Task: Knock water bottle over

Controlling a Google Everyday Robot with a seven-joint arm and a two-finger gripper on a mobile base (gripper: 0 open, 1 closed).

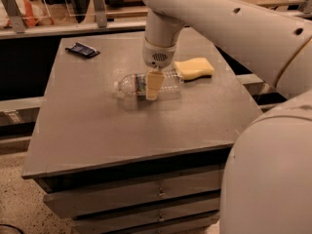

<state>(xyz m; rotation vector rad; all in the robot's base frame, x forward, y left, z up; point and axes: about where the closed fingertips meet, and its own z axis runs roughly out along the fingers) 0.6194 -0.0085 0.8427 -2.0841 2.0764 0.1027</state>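
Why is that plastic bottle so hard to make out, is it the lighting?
Camera view: the light is dim and warm; the clear water bottle lying on the grey table lets the tabletop show through, with a soft shadow along its near side; the gripper sits over its middle, hiding part of it.
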